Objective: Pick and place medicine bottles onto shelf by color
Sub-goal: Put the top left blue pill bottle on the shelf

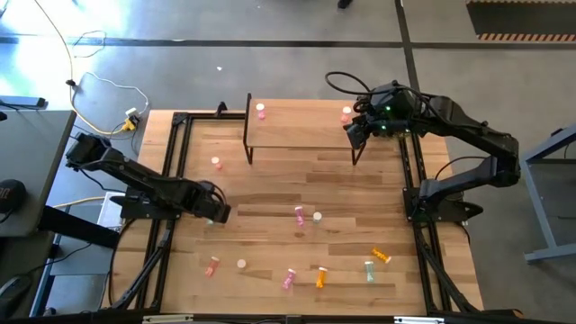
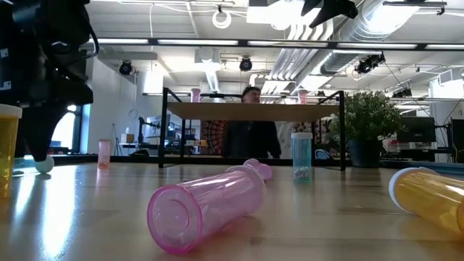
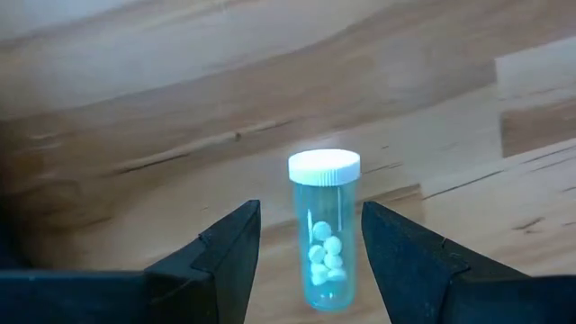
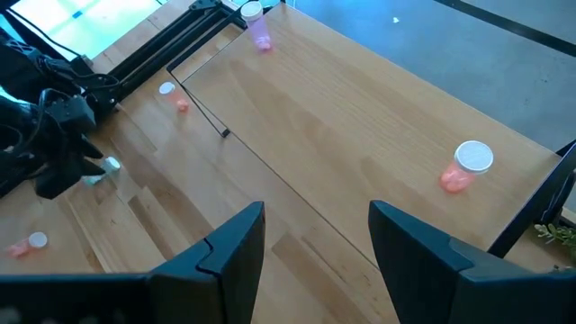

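Jaws of your left gripper point(image 3: 310, 261) stand apart around a pale green bottle with white cap point(image 3: 324, 229) lying on its side; your right gripper point(image 4: 315, 256) hovers open-jawed over the light-wood shelf point(image 4: 360, 135).

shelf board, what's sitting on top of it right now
Two pink medicine bottles with white caps stand on the shelf: one near its left end, one near its right, beside the right gripper. Nothing else shows there.

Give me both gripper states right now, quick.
Left gripper: jaws open around a pale green bottle lying on the table, not gripping.
Right gripper: jaws open, empty, above the shelf.
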Controlling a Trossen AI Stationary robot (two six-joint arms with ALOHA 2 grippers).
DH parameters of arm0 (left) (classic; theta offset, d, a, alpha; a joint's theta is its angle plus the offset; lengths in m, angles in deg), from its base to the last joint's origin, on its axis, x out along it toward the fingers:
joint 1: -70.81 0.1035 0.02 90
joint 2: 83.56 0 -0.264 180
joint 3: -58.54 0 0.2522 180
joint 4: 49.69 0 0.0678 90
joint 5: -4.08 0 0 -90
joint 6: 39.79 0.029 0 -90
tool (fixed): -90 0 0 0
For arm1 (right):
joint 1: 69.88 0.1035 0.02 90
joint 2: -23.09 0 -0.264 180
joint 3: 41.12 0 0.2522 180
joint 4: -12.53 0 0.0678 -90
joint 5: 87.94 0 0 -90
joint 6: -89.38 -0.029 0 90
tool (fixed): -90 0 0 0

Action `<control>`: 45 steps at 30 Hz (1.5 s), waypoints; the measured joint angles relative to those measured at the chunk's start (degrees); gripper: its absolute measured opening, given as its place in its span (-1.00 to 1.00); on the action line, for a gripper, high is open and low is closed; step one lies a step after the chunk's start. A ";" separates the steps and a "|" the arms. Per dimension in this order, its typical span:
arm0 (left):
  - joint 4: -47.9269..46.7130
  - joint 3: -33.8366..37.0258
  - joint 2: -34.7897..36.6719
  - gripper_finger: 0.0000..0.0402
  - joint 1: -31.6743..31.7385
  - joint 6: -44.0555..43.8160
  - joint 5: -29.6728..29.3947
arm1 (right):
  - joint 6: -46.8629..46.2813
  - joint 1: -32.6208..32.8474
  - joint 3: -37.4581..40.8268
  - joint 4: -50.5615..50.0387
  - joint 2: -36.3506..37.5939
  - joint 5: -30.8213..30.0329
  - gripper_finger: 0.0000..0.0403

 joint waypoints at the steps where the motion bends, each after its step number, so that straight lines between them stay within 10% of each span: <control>1: 2.04 0.85 0.00 -0.08 0.00 -0.02 0.01 | 0.00 0.00 0.00 -0.01 0.01 -0.01 -0.05; 33: 7.59 1.92 1.31 -0.54 0.04 0.74 -2.71 | -0.08 0.00 0.00 0.03 -0.03 -0.05 -0.05; 45: 39.37 -4.10 1.99 -0.54 5.40 25.21 -18.61 | -0.28 -0.01 0.02 0.80 -0.03 -0.07 -0.05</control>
